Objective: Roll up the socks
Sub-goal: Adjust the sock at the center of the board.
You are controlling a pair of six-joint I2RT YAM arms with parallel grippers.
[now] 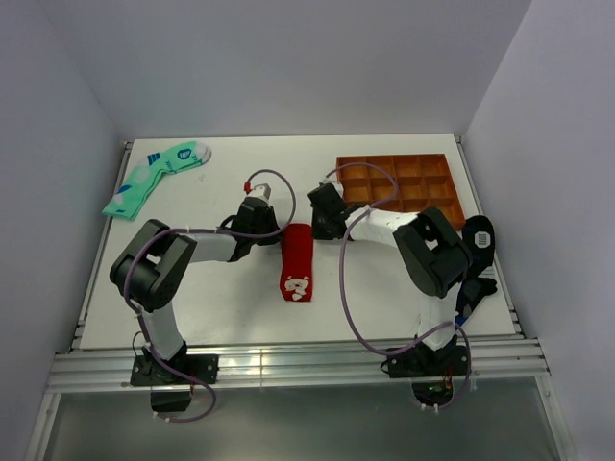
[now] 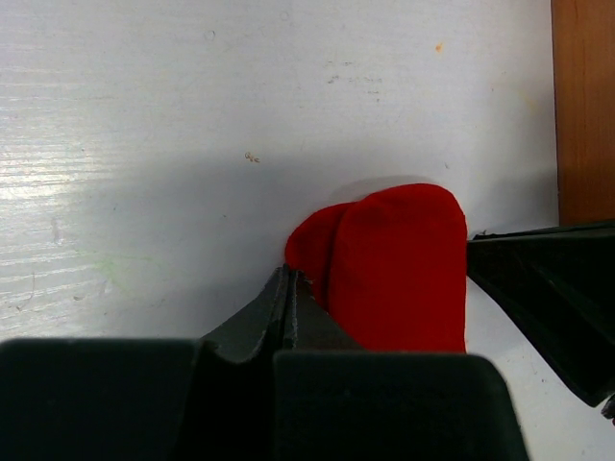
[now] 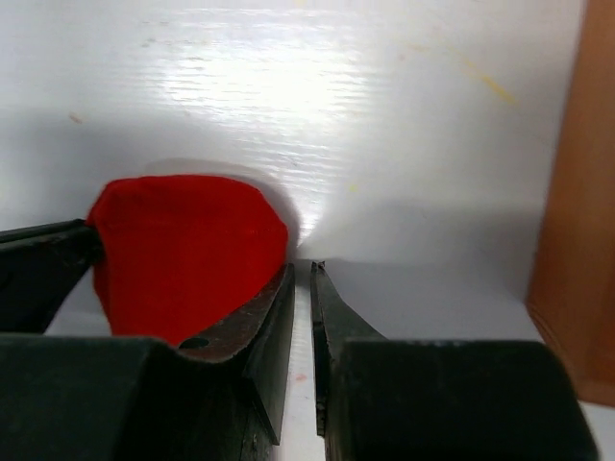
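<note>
Socks [image 1: 298, 252] lie mid-frame on the surface [image 1: 211, 293], white mark at the lower end. Left hand [image 2: 290, 284]: fingers pressed together at the socks' upper-left edge; cannot tell if fabric is caught. Right hand [image 3: 304, 277]: thin slit, nothing in it, one finger against the socks' upper-right side.

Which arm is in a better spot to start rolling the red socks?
Probably the left, only just. The left gripper has its tips right at the far end of the socks. The right gripper flanks that end too, but the brown tray crowds it.
</note>
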